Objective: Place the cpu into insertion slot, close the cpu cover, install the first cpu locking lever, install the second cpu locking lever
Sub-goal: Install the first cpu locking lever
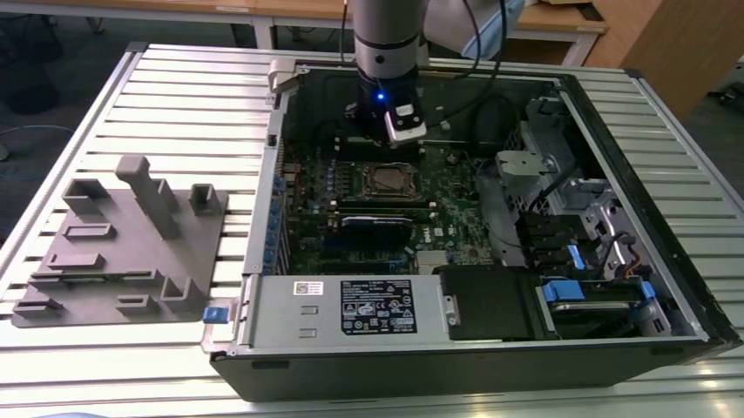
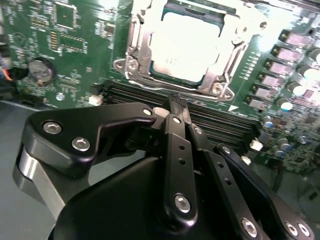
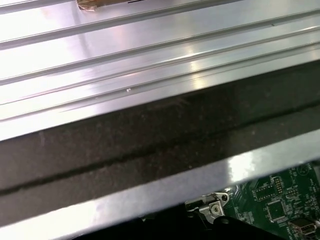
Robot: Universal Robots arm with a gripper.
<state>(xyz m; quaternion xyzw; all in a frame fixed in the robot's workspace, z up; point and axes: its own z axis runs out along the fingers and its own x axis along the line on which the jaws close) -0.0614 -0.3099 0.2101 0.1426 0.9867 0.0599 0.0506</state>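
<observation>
The cpu (image 2: 187, 45) lies flat in the insertion slot (image 1: 389, 181) on the green board, its dull silver top facing up. Around the chip the silvery cpu cover (image 2: 141, 52) lies down as a frame. How the locking levers stand I cannot tell. My gripper (image 2: 176, 102) hangs just above the board beside the socket's edge. Its black fingers (image 2: 179, 150) are shut together with nothing between them. In the exterior view the gripper (image 1: 398, 141) hangs inside the open computer case, just behind the socket.
Long black memory slots (image 2: 225, 125) run beside the socket, and a coin battery (image 2: 41, 70) sits further off. A power supply (image 1: 348, 305) fills the case front, with drive cages (image 1: 581, 218) on the exterior view's right. A grey fixture block (image 1: 122, 235) stands outside on the slatted table (image 1: 174, 96).
</observation>
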